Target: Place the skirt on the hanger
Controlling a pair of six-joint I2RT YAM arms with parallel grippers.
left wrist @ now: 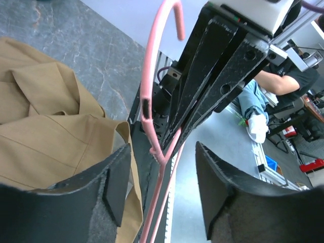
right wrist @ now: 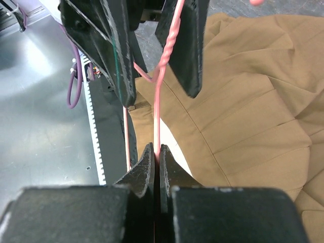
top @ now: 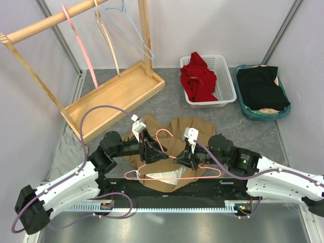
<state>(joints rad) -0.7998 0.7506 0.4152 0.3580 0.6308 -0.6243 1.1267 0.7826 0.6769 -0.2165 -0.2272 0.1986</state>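
A tan skirt (top: 178,126) lies crumpled on the table in front of both arms, its pleats filling the right wrist view (right wrist: 243,101). Held in the air above it is a pink wire hanger (top: 163,134), hook pointing away from the arms. My right gripper (top: 180,158) is shut on one sloping wire of the hanger (right wrist: 157,126), just below the twisted neck. My left gripper (left wrist: 162,174) is open, a finger on either side of the hanger's neck (left wrist: 151,106) without touching it. The hanger's lower bar (top: 167,178) hangs over the skirt's near edge.
A wooden rack (top: 119,93) with several hangers on its rail stands at the back left. Behind the skirt, a white basket (top: 223,88) holds a red garment, and to its right a teal basket (top: 243,106) holds a black one. A black rail (top: 167,190) runs along the near edge.
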